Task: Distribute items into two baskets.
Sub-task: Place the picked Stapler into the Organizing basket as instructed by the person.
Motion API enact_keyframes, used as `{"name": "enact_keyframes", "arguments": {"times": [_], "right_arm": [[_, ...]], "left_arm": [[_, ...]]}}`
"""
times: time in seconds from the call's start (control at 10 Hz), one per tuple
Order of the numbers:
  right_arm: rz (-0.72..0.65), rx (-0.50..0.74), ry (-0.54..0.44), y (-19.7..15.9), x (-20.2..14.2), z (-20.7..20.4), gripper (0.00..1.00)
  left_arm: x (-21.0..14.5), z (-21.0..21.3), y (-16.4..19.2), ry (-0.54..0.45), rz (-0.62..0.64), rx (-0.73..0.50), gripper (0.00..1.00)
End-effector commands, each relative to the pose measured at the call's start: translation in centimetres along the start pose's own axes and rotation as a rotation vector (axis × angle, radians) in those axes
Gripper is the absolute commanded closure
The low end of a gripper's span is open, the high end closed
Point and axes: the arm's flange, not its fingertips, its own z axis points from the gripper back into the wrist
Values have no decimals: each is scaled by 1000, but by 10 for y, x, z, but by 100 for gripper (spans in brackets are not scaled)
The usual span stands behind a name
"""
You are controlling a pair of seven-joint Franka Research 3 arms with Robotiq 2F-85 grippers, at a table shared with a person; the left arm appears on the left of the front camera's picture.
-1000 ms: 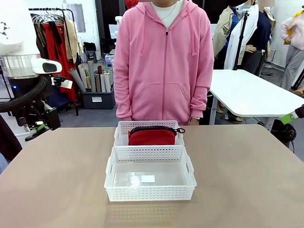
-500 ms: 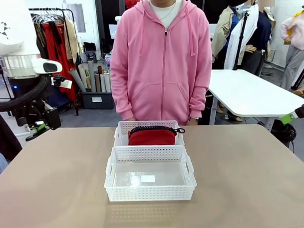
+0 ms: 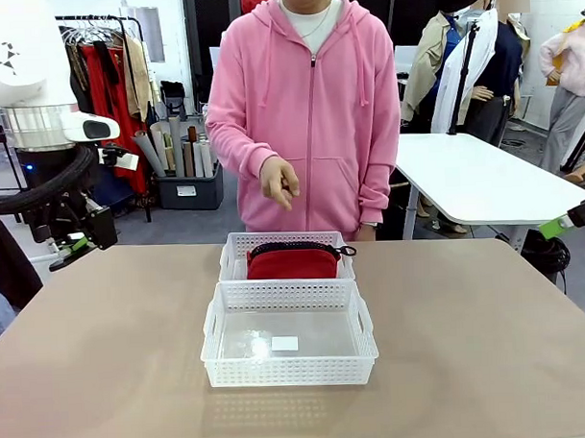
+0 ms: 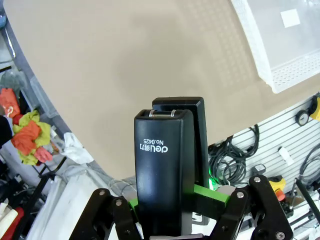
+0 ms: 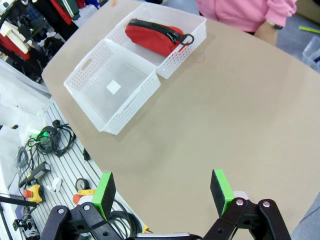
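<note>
- since the earlier frames the person's hand [image 3: 277,182] has come up from their side to waist height, fingers loosely pointing down toward the baskets; the arms and baskets have not shifted.
- the left pincer [image 4: 169,200] is clamped on the black stapler [image 4: 165,175], held well off to the left of the surface [image 3: 105,341], clear of both baskets.
- the right pincer [image 5: 162,192] stands wide apart with nothing between its green pads, hanging over the right side of the surface.
- the red pouch [image 3: 293,261] already lies in the far basket [image 3: 238,250]; the near basket [image 3: 288,371] holds only a small white label, so the stapler probably belongs there.
- risk: the stapler is smooth and gripped low on its body, so it could tilt or slip on a quick swing across.
- risk: the near basket is light plastic with a lattice rim; a low approach could catch the rim and shove it into the far basket, which it touches.
- risk: the person's raised hand is above the far basket; if it drops further while the left arm travels in, the two could meet.
- around: a white table [image 3: 474,179] and a clothes rack stand behind, well apart; nothing lies on the surface between the left pincer and the near basket.
</note>
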Motion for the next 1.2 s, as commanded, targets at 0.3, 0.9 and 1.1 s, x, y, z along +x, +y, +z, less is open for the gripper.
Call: {"name": "enact_keyframes", "arguments": {"times": [0.3, 0.9, 1.1], "right_arm": [[2, 9, -18, 0, 2, 0, 0], [2, 9, -18, 0, 2, 0, 0], [2, 9, -18, 0, 2, 0, 0]], "left_arm": [[-1, 3, 0, -9, 13, 1, 100], [-1, 3, 0, -9, 13, 1, 100], [-1, 3, 0, -9, 13, 1, 100]]}}
